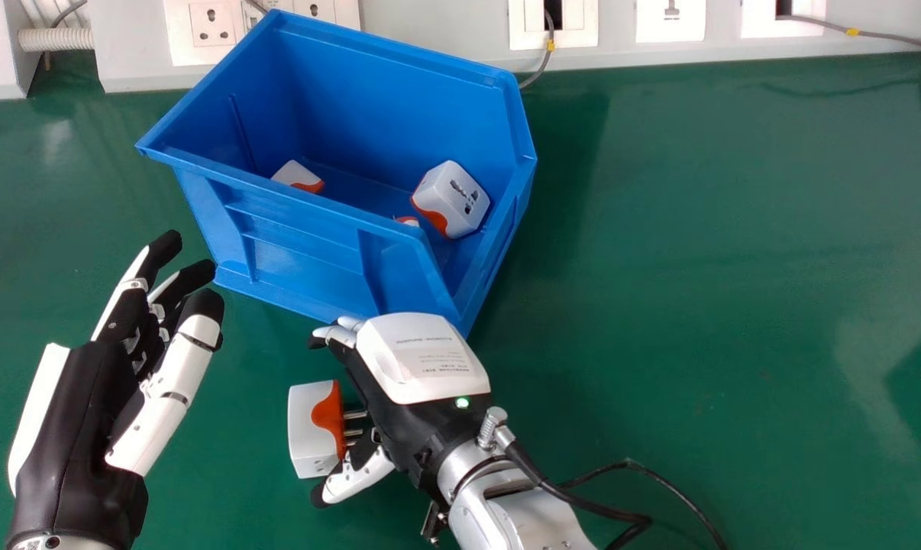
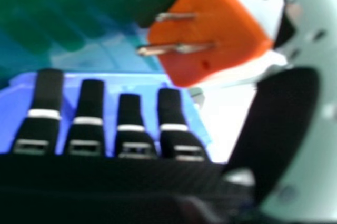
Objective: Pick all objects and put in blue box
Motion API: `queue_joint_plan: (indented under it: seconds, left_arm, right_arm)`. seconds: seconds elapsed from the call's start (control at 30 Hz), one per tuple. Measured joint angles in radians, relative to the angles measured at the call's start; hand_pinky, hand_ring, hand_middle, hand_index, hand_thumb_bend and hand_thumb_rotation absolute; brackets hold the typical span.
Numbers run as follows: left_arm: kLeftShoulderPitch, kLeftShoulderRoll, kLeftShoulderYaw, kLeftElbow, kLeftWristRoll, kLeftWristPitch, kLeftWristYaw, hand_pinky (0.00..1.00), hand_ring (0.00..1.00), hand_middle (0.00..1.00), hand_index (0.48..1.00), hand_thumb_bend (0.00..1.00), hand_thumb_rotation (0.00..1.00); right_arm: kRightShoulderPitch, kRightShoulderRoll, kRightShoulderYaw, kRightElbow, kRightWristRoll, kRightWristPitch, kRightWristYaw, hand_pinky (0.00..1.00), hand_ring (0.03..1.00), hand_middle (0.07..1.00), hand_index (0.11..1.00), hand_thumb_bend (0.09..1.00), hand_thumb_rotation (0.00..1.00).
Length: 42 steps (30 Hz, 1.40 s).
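While the white-and-orange plug adapter (image 1: pixel 306 431) sits at nine o'clock from my right hand (image 1: pixel 411 428), near the palm and thumb (image 1: pixel 357 477), my fingers (image 2: pixel 92 98) are extended and I have no grip on it. I judge that the step is to take hold: I should ease toward nine o'clock until the blocky body, rather than just the pins (image 1: pixel 356 432), lies between thumb and fingers, then squeeze evenly so it won't twist. After that I'd lift clear of the wall of the blue box (image 1: pixel 292 237), at twelve o'clock from the adapter, and release inside. Its body is a white, rounded block, with a curved orange face and metal pins pointing to three o'clock. My left hand (image 1: pixel 71 428) is farther out at nine o'clock, fingers loosely extended.
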Motion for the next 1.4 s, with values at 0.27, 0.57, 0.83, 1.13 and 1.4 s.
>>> queue_joint_plan:
  seconds: [0.27, 0.57, 0.83, 1.13, 1.4]
  left_arm:
    - [-0.006, 0.000, -0.001, -0.002, 0.000, 0.005, 0.000, 0.81, 0.88, 0.89, 0.936, 0.36, 0.64]
    - [-0.007, -0.002, -0.007, -0.011, 0.001, 0.022, 0.007, 0.81, 0.88, 0.89, 0.937, 0.36, 0.64]
    - [-0.006, -0.006, -0.011, -0.026, 0.001, 0.028, 0.017, 0.81, 0.88, 0.89, 0.936, 0.36, 0.64]
    - [0.001, -0.010, -0.017, -0.040, 0.001, 0.034, 0.018, 0.81, 0.88, 0.89, 0.936, 0.36, 0.64]
    - [0.016, -0.020, -0.021, -0.059, 0.001, 0.041, 0.019, 0.81, 0.88, 0.89, 0.937, 0.36, 0.65]
  right_arm:
    - [-0.010, 0.005, 0.009, 0.016, 0.011, 0.003, -0.004, 0.70, 0.815, 0.878, 0.778, 0.764, 0.22]
    - [-0.033, 0.018, 0.008, 0.078, 0.037, -0.019, -0.029, 0.70, 0.814, 0.874, 0.768, 0.758, 0.20]
    - [-0.062, 0.027, 0.029, 0.127, 0.030, -0.026, -0.043, 0.69, 0.800, 0.853, 0.758, 0.755, 0.19]
    - [-0.087, 0.027, 0.056, 0.132, 0.006, -0.005, -0.013, 0.68, 0.793, 0.843, 0.748, 0.754, 0.18]
    - [-0.109, 0.034, 0.078, 0.154, -0.002, -0.007, -0.027, 0.66, 0.780, 0.833, 0.725, 0.765, 0.17]
